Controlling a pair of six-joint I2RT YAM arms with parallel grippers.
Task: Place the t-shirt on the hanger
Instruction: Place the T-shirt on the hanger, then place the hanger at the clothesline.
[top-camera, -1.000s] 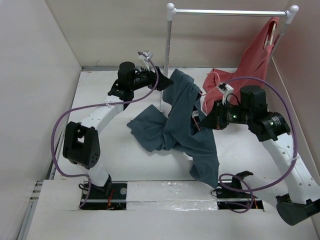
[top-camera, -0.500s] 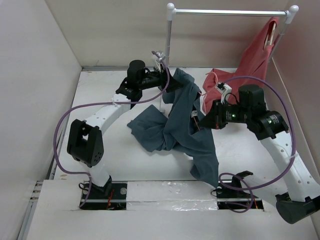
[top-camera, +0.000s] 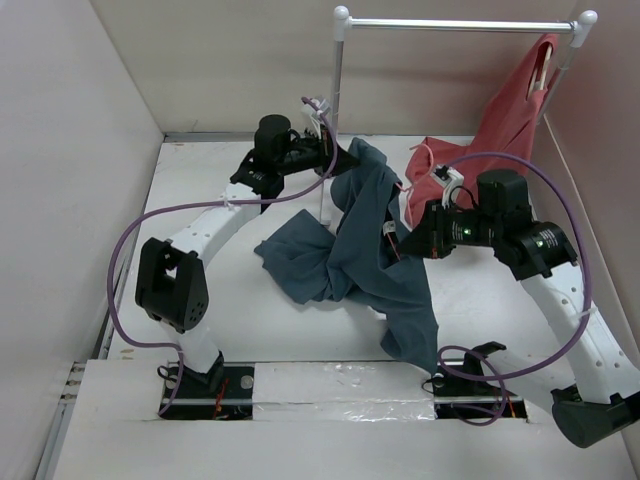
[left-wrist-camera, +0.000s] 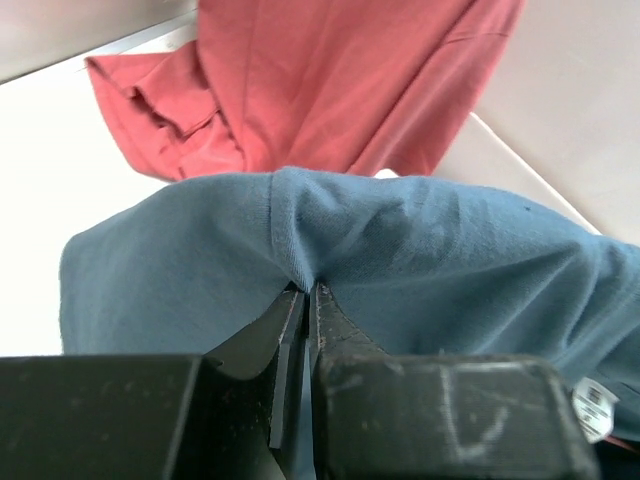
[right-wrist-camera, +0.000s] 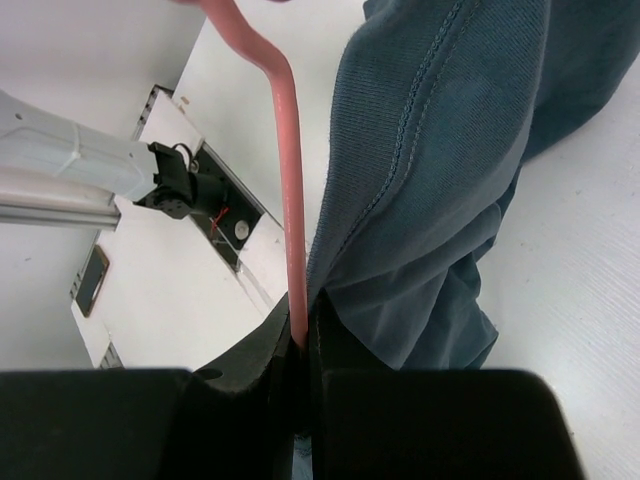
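Top external view: t-shirt (top-camera: 350, 260) lies bunched on the surface (top-camera: 290, 330) in front of the clothes rack, mostly below its left pole. One end is lifted toward that pole, the other trails away from the rack. Left tool (top-camera: 345, 162) sits just beside the left pole, pinching a raised fold of the slate-blue cloth. Right tool (top-camera: 408, 238), in front of the rack's rod, is pressed together on the t-shirt's stitched edge alongside the pink hanger (right-wrist-camera: 285, 150). Red shirt (top-camera: 510, 110) hangs at the rack's right end.
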